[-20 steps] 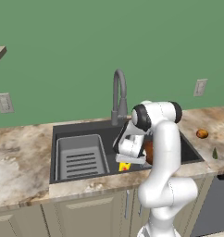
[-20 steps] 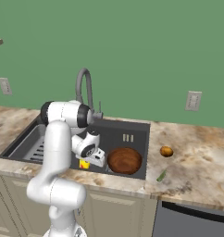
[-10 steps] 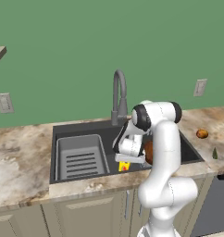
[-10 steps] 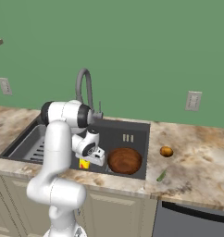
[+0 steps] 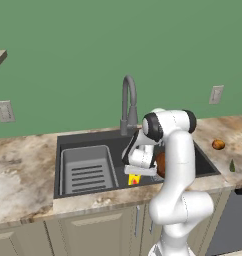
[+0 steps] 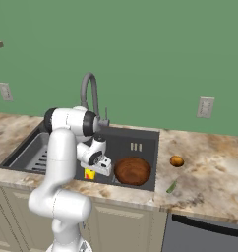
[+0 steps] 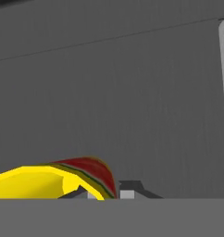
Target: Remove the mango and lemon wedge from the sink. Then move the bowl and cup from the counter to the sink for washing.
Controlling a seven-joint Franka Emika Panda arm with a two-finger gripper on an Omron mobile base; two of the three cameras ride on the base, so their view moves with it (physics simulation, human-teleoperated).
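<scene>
Pincer grasps the yellow cup low inside the sink, left of the bowl; mango and lemon wedge lie on the bench to the right.

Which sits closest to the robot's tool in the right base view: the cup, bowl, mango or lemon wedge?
1. Cup, held in the shut tool.
2. Bowl, beside it in the sink.
3. Mango, on the counter.
4. Lemon wedge, also there; nearly tied with the mango.

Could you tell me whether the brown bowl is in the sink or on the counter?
In the sink: the bowl sits on the dark basin floor.
</scene>
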